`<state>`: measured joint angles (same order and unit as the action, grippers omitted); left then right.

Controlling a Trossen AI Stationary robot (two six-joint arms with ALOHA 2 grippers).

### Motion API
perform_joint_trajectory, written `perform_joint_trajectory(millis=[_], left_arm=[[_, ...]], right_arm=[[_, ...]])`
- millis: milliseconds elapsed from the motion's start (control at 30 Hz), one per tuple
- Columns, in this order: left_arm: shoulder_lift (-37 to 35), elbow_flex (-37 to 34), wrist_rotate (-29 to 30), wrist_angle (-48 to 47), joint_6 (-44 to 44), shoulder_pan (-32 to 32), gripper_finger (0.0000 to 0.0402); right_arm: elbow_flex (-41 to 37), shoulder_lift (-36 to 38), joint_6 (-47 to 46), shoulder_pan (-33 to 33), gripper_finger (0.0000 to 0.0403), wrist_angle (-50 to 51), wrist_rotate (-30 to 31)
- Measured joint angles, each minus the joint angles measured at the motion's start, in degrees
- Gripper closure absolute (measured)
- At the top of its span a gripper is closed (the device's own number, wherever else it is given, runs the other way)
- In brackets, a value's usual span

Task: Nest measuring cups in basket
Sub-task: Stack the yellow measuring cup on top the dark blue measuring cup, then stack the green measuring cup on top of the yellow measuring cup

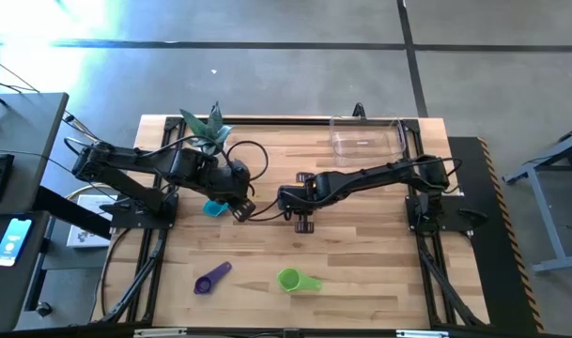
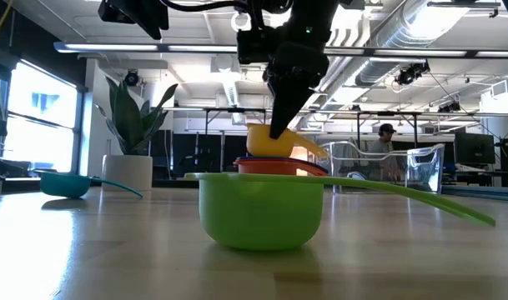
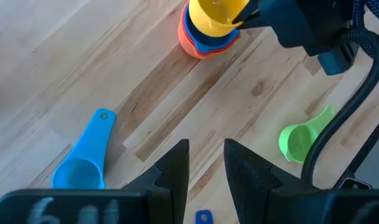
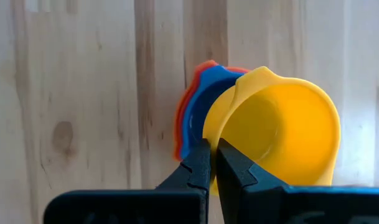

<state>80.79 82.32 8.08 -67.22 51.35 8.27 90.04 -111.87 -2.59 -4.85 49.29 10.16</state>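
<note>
My right gripper [image 4: 213,163] is shut on a yellow cup [image 4: 282,134] over a stack of a blue cup [image 4: 198,106] inside an orange-red one [image 3: 192,43] at mid-table. The yellow cup [image 2: 274,142] is tilted, its bottom down in the stack [image 2: 274,167]. My left gripper [image 3: 206,168] is open and holds nothing; it hovers beside a teal cup [image 1: 215,207] that lies on the table. A green cup [image 1: 295,280] and a purple cup [image 1: 212,278] rest near the table's near edge. The clear basket [image 1: 365,139] stands at the far edge. My right gripper pinches the yellow cup's rim [image 4: 221,134] between its two fingers, one inside the bowl and one outside. The fingers [image 2: 280,108] come from above, pointing down. The cup hangs tilted with its lower part inside the blue cup of the stack.
A plant in a white pot [image 2: 127,171] stands at the far edge, left of the basket [image 2: 404,167]. Cables loop over the table by the left arm [image 1: 253,160]. Bare wood lies between the stack and the basket. A person [image 2: 387,137] shows in the room behind.
</note>
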Motion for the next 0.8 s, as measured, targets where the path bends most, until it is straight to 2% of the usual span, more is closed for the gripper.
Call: perform_joint_trajectory(millis=[200,800], left_arm=[[0.0,0.0,0.0,0.27,0.02,0.0,0.0312],[0.0,0.0,0.0,0.28,0.09,0.0,0.0312]], right_arm=[[0.0,0.0,-0.4,-0.01,0.04,0.16,-2.58],[0.0,0.0,-2.98,-0.03,0.0341,-0.4,-1.36]])
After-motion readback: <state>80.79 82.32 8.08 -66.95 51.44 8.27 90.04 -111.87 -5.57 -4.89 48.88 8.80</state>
